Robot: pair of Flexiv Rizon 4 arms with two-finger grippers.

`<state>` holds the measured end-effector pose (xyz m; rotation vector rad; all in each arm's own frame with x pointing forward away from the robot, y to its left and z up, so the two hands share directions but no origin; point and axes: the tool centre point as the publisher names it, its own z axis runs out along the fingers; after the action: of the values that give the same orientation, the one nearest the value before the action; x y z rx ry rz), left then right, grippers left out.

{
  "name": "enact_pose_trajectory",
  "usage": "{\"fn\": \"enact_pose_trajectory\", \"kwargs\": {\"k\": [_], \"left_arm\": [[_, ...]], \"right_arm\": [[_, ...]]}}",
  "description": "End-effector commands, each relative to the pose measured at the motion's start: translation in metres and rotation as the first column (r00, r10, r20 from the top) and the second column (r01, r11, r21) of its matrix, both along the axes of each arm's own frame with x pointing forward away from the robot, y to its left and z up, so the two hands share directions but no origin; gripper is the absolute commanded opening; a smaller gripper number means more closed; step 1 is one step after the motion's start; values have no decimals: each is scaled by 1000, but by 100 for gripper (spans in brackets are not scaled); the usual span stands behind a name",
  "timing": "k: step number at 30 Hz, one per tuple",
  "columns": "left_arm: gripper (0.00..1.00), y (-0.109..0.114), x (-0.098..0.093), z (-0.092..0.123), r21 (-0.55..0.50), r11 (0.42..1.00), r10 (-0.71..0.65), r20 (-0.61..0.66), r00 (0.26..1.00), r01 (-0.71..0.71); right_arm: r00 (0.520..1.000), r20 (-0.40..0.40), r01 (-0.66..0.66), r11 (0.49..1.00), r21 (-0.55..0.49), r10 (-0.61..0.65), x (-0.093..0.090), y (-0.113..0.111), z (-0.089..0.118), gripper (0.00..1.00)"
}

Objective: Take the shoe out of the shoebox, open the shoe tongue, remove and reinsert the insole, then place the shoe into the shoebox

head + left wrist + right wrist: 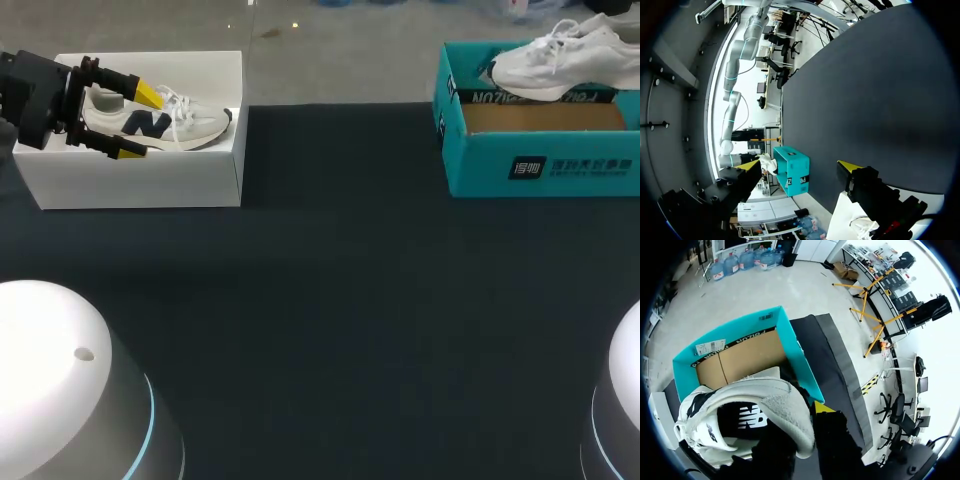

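Dark letter logo (147,123) is showing on cream shoe (195,128) side. Upside-down lettering (540,97) is running along teal box (470,160) inner flap. Dark label (527,167) with white characters is sitting on its front wall. White logo (749,419) is showing on black patch inside white shoe (782,405).

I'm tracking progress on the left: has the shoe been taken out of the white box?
No, the cream shoe lies inside the white box, below the open left claw.

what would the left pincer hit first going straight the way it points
Likely the teal shoebox across the black table; the left pincer is open and aimed at it, though depth is unclear.
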<state>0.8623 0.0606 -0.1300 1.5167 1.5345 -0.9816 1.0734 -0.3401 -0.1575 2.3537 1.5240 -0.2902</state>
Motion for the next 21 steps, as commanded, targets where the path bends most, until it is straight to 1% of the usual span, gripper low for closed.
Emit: {"fn": "enact_pose_trajectory", "kwargs": {"k": [1,13,16,21], "left_arm": [[100,0,0,1,4,1000,0,0,1000,0],[100,0,0,1,4,1000,0,0,1000,0],[100,0,0,1,4,1000,0,0,1000,0],[100,0,0,1,4,1000,0,0,1000,0]], "right_arm": [[1000,-2,2,1000,0,-2,1,0,2,0],[1000,-2,2,1000,0,-2,1,0,2,0],[1000,-20,-17,1000,18,17,1,5,-13,0],[999,-2,-50,998,40,50,-3,11,-33,0]]}}
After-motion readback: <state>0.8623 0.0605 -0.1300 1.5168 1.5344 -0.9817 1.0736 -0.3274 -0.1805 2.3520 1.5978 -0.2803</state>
